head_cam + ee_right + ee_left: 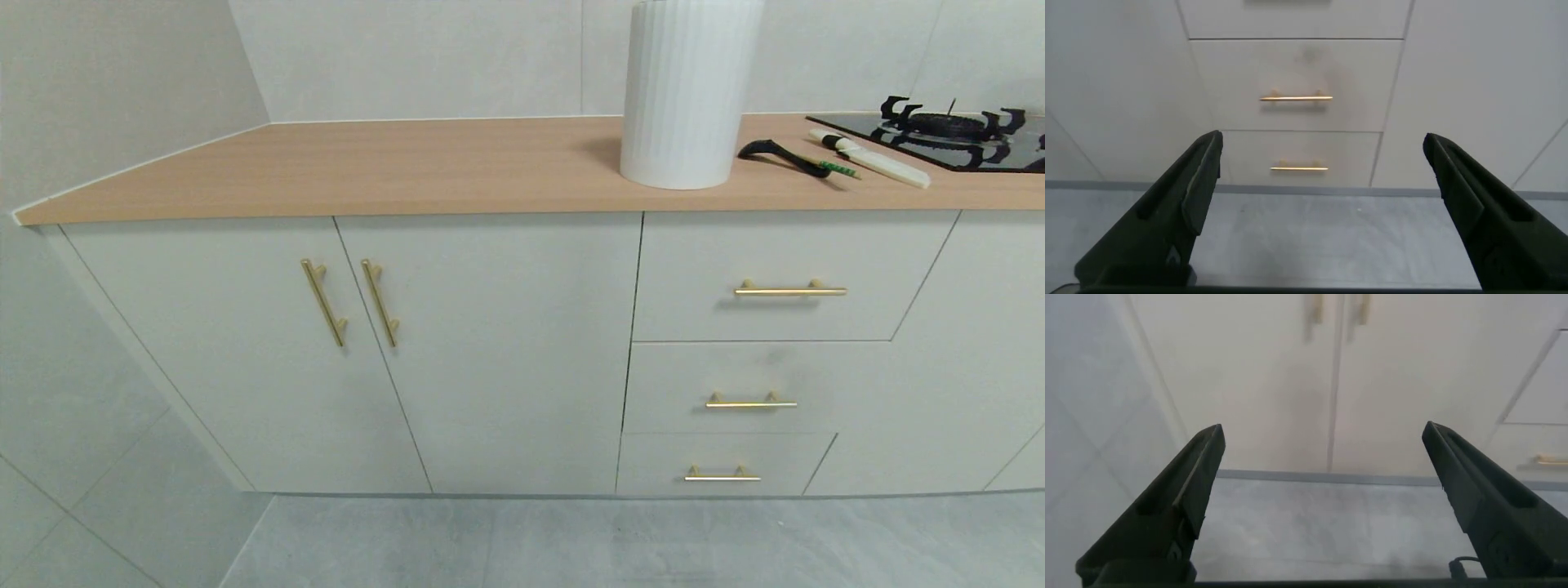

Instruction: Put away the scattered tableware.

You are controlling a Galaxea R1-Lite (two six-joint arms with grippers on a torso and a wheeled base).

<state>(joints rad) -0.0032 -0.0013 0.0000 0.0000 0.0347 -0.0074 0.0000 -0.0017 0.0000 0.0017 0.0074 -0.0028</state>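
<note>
On the wooden countertop [367,167], right of a tall white ribbed container [688,90], lie a black-handled utensil [780,155], a pair of green-ended chopsticks [834,167] and a white-sheathed knife [872,158]. My left gripper [1323,445] hangs low before the double cabinet doors [1331,367], open, with nothing between its fingers. My right gripper [1323,151] is also open and empty, low in front of the lower drawers [1297,82].
A black gas hob [955,135] sits at the counter's far right. Below are two cabinet doors with gold handles [351,300] and three drawers [788,282] with gold pulls. Grey tiled floor [522,543] lies in front, a wall at the left.
</note>
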